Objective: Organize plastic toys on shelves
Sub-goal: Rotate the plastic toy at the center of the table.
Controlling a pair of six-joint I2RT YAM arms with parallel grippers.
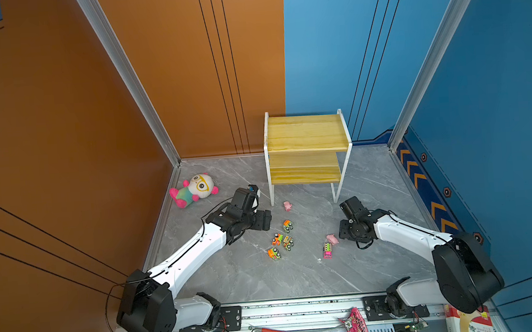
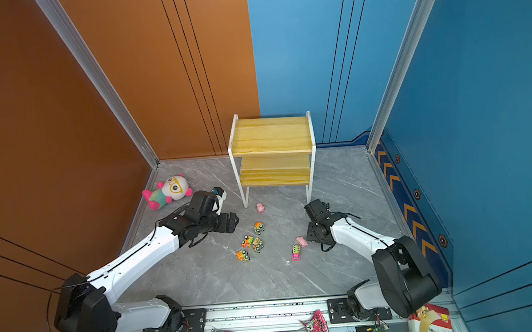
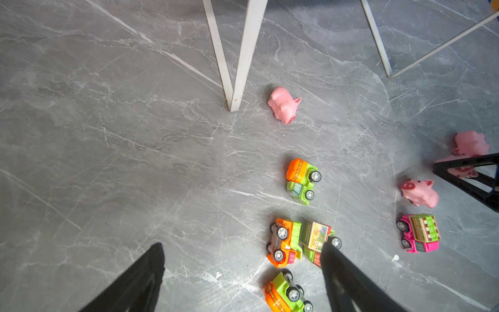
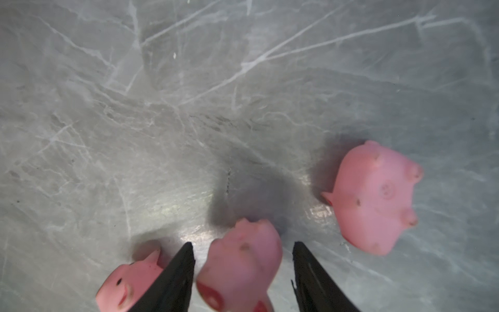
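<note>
— Right gripper (image 4: 242, 243), jaws apart, astride a pink pig (image 4: 240, 264) on the table (image 4: 162, 108); no clamp yet. Left gripper (image 3: 242, 244) spread wide, empty, over toy trucks (image 3: 286, 243).
— Step, and next?
— Likely picking. Needs gentle closing, then lifting to the shelves (image 1: 305, 133), well apart.

Both top views look steeply down from six o'clock toward the shelves (image 1: 305, 132) at twelve, sharing the whole table (image 1: 234, 281). The left wrist camera looks down from higher, the right from close; both show the pigs (image 4: 240, 264).

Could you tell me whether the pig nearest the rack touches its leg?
Apart: the left wrist view shows bare floor between the pig and the rack leg.
</note>
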